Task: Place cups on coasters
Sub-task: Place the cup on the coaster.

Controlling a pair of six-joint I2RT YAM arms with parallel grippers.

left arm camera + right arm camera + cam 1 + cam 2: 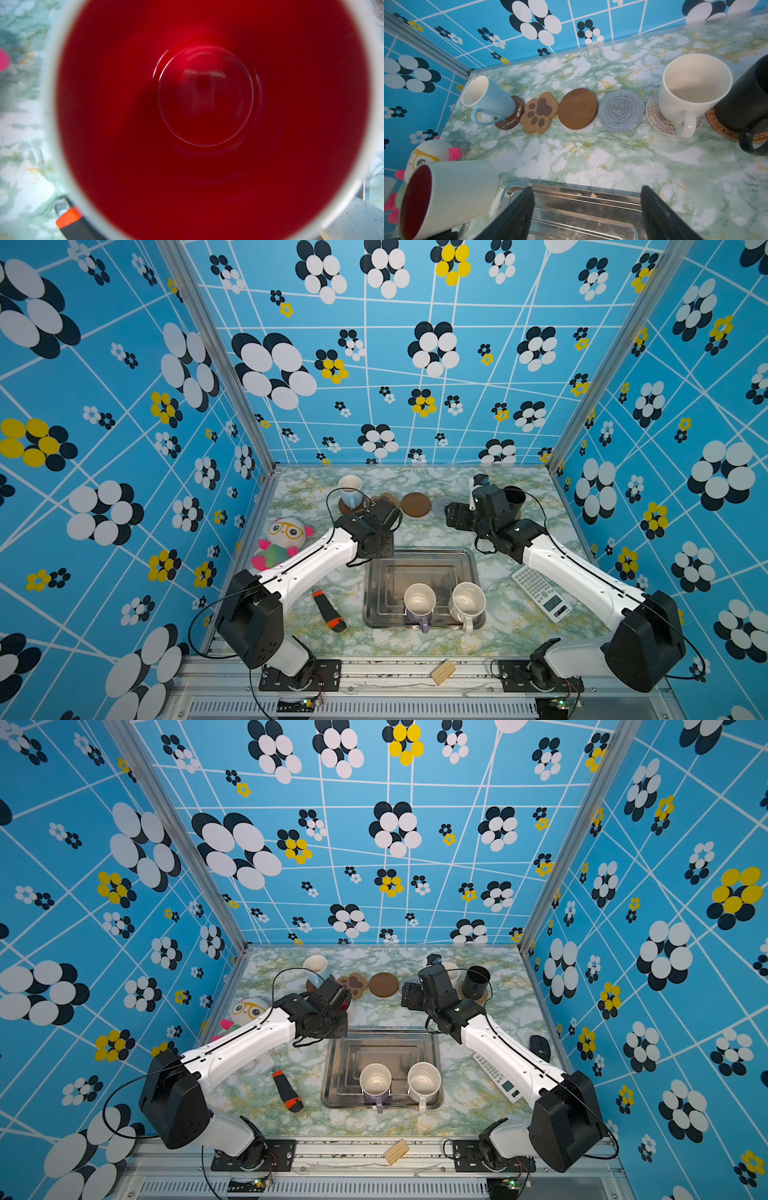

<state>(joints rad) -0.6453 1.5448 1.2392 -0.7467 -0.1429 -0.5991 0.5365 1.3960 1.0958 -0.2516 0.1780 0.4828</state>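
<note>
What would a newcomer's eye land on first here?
The red-lined mug, gripped by the left hand near the tray, floods the left wrist view with red. Along the back edge, the blue mug, white mug and black mug stand on coasters, while the paw coaster, brown coaster and grey coaster between them lie bare.

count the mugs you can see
6: light blue mug on a dark brown coaster, white mug on the whitish woven coaster, black mug on the rattan coaster, red-lined mug in the left pincer, lavender mug and cream mug in the tray. None seems hidden.
</note>
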